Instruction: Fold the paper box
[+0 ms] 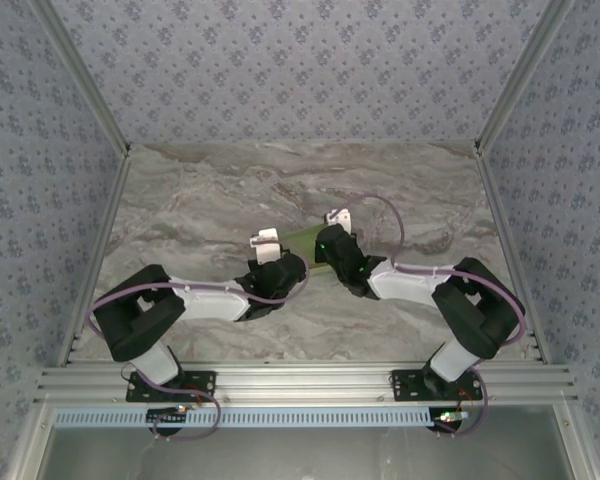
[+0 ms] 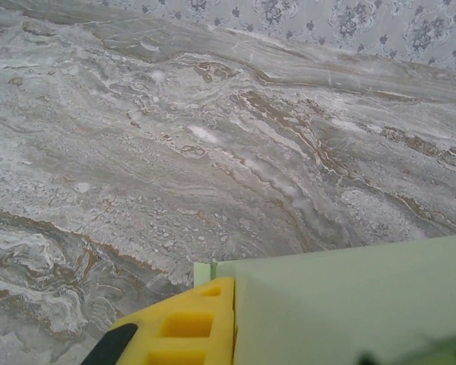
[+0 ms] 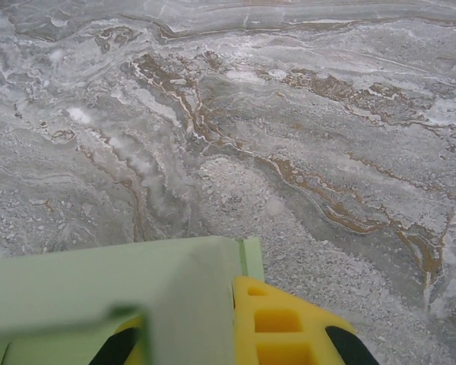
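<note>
Both arms are meeting over the middle of the marble table [image 1: 200,190], and the paper box [image 1: 306,240] is hanging between them as a pale green strip of card, apparently lifted clear of the surface. The left gripper [image 1: 278,262] is closing down almost fully on one end. In its wrist view the card [image 2: 349,304] is lying flat against the yellow finger [image 2: 186,331], with a narrow tab poking out just past it. The right gripper [image 1: 332,256] is clamping the other end just as tightly, the card [image 3: 99,289] running between its yellow fingers [image 3: 289,327].

To my eye the risk is sitting in that shared grip. Thin card pinched at both ends is leaving no slack, so if the arms are pulling apart or twisting unevenly, the sheet is likely tearing at a crease or buckling where no fold belongs. Each pinch is also biting close to an edge — a small slip there and one end is dropping free, swinging down onto the marble and undoing whatever fold is forming. I cannot tell how many panels are already creased.
</note>
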Controlling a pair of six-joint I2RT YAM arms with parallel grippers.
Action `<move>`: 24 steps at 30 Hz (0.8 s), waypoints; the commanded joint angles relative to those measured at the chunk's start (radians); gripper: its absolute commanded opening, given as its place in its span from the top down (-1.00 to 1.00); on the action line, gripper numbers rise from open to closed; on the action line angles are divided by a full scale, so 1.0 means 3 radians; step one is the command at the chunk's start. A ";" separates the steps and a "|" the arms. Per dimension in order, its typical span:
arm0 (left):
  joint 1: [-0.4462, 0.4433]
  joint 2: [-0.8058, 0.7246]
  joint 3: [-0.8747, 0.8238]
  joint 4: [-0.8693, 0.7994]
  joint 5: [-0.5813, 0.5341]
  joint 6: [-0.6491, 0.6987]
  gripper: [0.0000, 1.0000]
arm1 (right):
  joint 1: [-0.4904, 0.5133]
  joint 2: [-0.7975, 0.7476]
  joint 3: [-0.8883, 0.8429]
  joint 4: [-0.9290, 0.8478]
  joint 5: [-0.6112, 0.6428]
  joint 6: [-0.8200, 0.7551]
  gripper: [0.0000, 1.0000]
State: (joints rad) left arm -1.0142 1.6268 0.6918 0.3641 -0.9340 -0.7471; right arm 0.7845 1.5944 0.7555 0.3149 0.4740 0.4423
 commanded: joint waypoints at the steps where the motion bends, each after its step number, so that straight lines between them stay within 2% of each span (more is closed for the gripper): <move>1: -0.0074 0.0124 -0.0150 -0.0171 -0.0088 -0.0130 0.83 | 0.0040 0.0008 -0.0173 -0.0199 0.0204 0.0159 0.99; 7: -0.0147 0.0166 -0.0247 -0.0109 -0.0249 -0.0100 0.76 | 0.0115 0.0008 -0.0314 -0.0085 0.0327 0.0207 0.99; 16: -0.0153 0.0243 -0.0311 0.0034 -0.0339 0.0045 0.75 | 0.0167 0.0043 -0.0349 -0.0075 0.0340 0.0453 0.98; 24: -0.0157 -0.0049 -0.0325 -0.0051 -0.0223 0.0196 0.69 | 0.0116 -0.0046 -0.0179 -0.0304 0.0344 0.0195 0.96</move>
State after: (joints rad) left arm -1.0550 1.6787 0.5999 0.3622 -0.9936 -0.7231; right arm 0.8257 1.5848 0.6937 0.3687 0.5880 0.5301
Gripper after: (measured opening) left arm 0.149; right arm 0.063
